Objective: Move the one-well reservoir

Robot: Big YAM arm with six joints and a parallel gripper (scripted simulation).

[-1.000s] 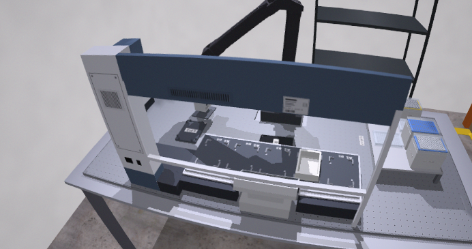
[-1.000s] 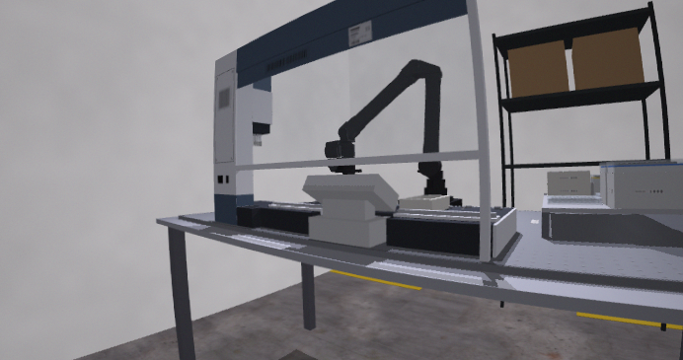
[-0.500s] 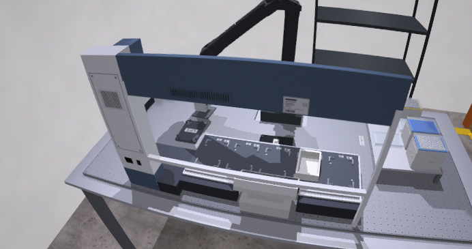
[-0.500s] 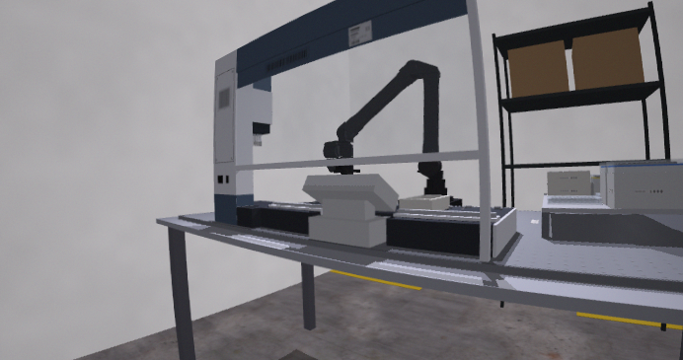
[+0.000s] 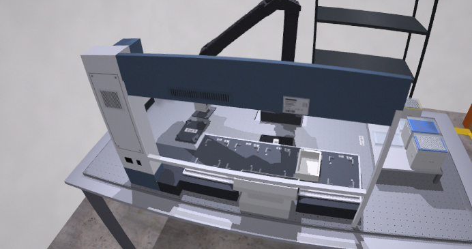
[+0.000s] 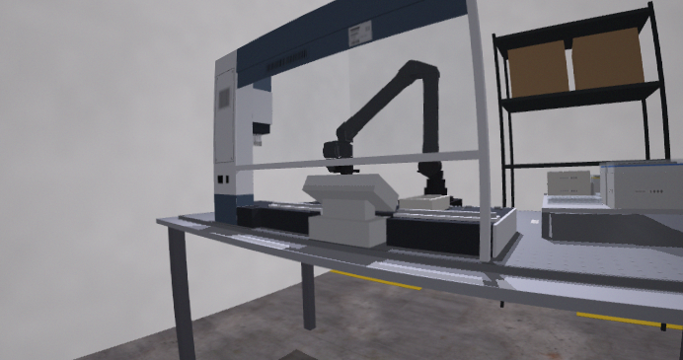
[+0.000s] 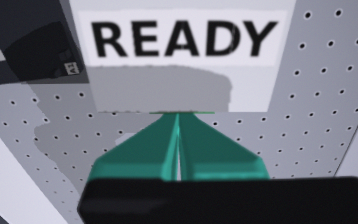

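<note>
In the wrist view my gripper (image 7: 178,111) is shut and empty, its green fingertips at the near edge of the white READY key (image 7: 182,55); I cannot tell if they touch it. In the top view the blue beam hides the gripper. In the exterior view the arm's wrist (image 6: 339,151) hangs low behind the handler's front block. The white one-well reservoir (image 5: 308,164) sits open and upright on the dark deck (image 5: 273,157), in the second position from the right in that view. It also shows in the exterior view (image 6: 424,201).
The dark regrip nest (image 5: 192,130) stands left of the deck, near the key. The SHELF (image 5: 404,153) at the right carries blue-topped boxes (image 5: 426,143) and a clear plate (image 5: 385,138). The handler's blue beam (image 5: 266,85) spans the deck. A black rack (image 6: 582,99) stands behind.
</note>
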